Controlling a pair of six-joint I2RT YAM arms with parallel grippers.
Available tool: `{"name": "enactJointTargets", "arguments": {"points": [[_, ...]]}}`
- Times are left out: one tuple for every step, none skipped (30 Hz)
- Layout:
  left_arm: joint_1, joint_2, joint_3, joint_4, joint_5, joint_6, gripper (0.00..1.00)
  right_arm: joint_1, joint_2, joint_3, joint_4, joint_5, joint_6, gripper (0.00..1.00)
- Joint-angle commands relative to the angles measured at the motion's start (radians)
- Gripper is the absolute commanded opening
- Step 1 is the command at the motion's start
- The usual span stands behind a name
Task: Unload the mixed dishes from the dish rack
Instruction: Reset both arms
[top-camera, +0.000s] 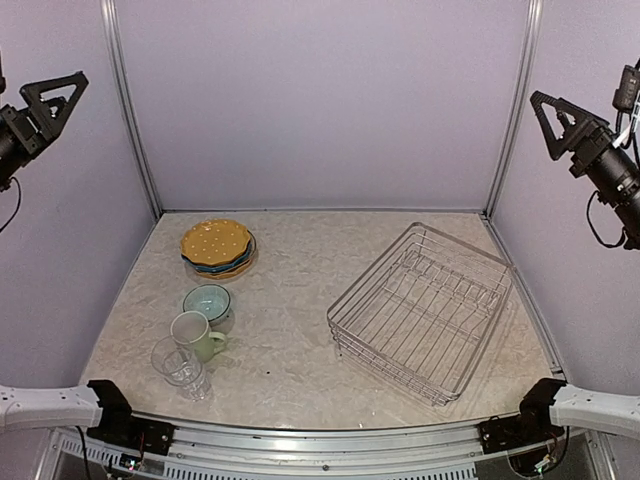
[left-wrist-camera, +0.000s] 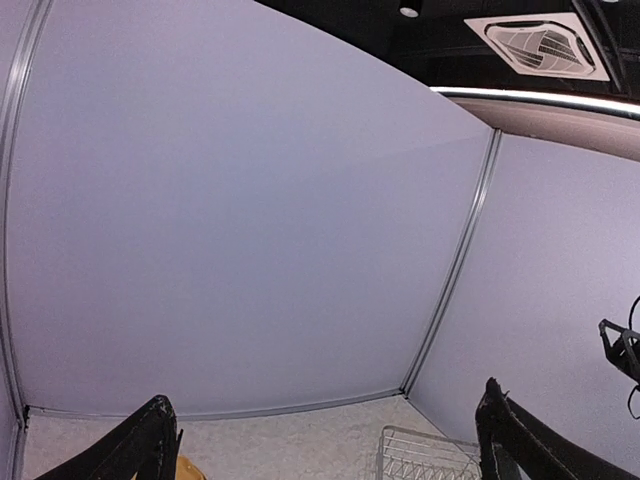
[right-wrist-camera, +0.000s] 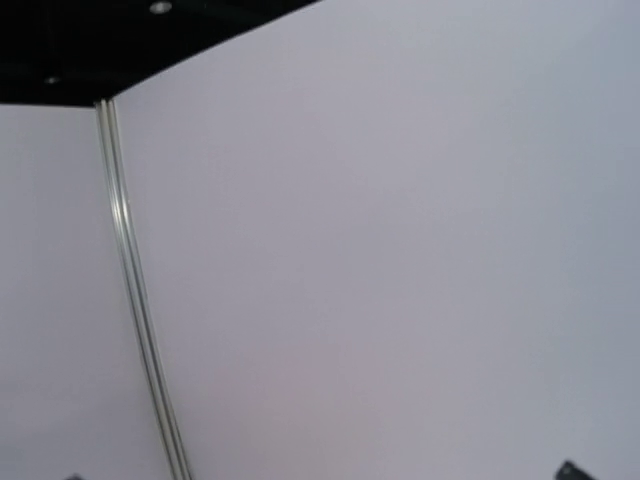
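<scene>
The silver wire dish rack (top-camera: 425, 305) stands empty on the right of the table; its corner also shows in the left wrist view (left-wrist-camera: 420, 452). On the left lie a stack of plates with a yellow dotted plate (top-camera: 214, 242) on top and a blue plate's edge (top-camera: 226, 267) under it. In front of the stack are the small white-and-light-blue bowl (top-camera: 208, 302), the pale green mug (top-camera: 194, 335) and the clear glass (top-camera: 178, 366). No cream floral plate shows. My left gripper (top-camera: 50, 98) is raised high at the far left, open and empty. My right gripper (top-camera: 556, 118) is raised high at the far right, open and empty.
Lilac walls with metal corner posts (top-camera: 130, 120) enclose the table on three sides. Both arm bases (top-camera: 110, 410) sit at the near edge. The right wrist view shows only wall, a post (right-wrist-camera: 130, 280), a strip of dark ceiling and the finger tips.
</scene>
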Motion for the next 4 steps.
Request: {"name": "enactJointTargets", "arguments": {"points": [[0.001,0.037,0.000,-0.009,-0.015,0.016,0.99,-0.008,0.000,-0.042,0.022,0.019,0.000,1.00],[0.001,0.042,-0.002,-0.014,-0.014,0.015,0.99,-0.008,0.013,-0.033,-0.004,0.028,0.004,1.00],[0.001,0.044,-0.002,-0.016,-0.015,0.015,0.99,-0.007,0.028,-0.016,-0.028,0.037,0.004,1.00],[0.001,0.046,-0.001,-0.018,-0.013,0.014,0.99,-0.007,0.037,-0.010,-0.037,0.043,0.001,1.00]]}}
